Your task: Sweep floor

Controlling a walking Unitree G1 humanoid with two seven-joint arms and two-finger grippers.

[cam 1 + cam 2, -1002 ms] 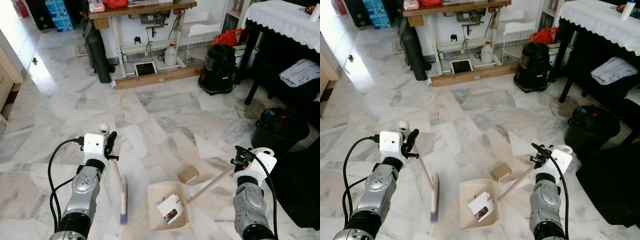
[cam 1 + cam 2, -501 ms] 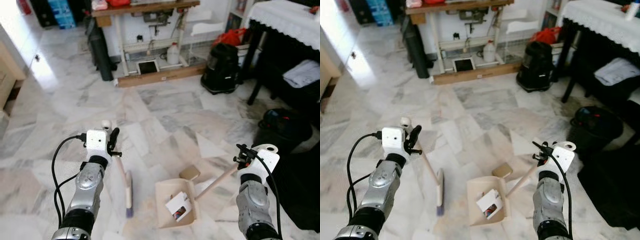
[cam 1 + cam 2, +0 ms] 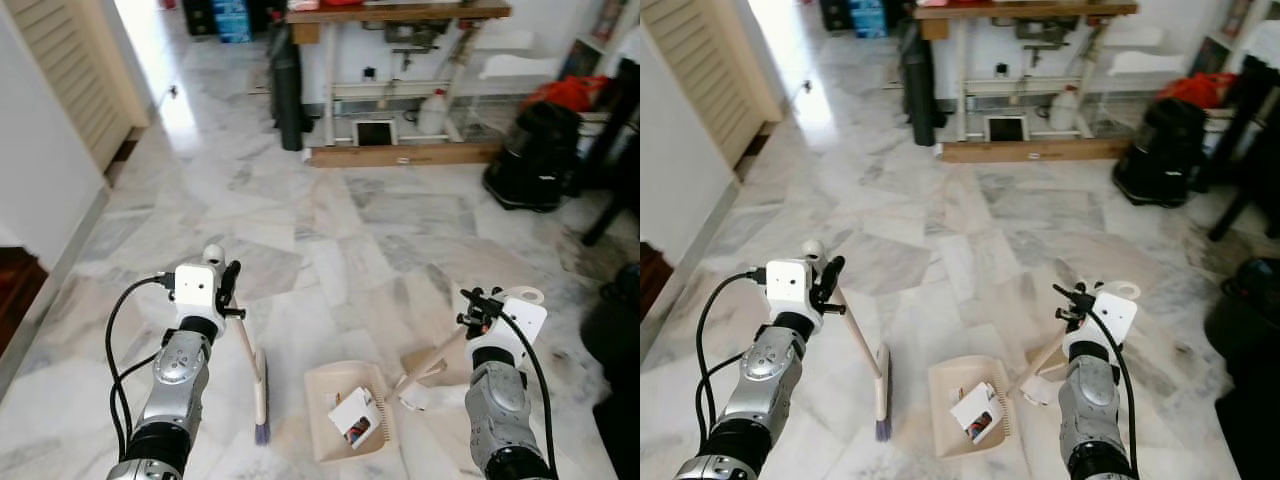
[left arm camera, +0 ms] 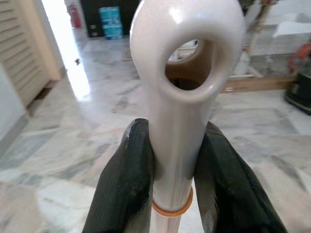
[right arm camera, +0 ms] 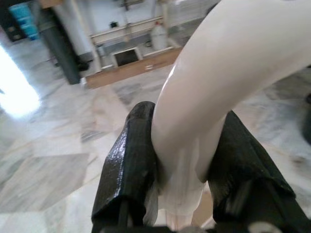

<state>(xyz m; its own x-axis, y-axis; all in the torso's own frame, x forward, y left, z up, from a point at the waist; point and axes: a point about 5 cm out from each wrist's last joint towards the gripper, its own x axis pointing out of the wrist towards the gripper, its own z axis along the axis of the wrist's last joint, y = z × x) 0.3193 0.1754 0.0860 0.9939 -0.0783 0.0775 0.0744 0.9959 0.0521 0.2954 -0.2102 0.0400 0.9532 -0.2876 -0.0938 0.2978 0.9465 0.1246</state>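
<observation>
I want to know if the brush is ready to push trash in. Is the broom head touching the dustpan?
Apart. The left eye view shows bare marble floor between the broom head and the dustpan.

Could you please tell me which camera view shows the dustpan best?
The right eye view shows the dustpan best: its whole tray lies on the floor with litter inside, the handle rising to the right gripper. The left eye view shows much the same. The right wrist view shows just the handle between the fingers.
</observation>
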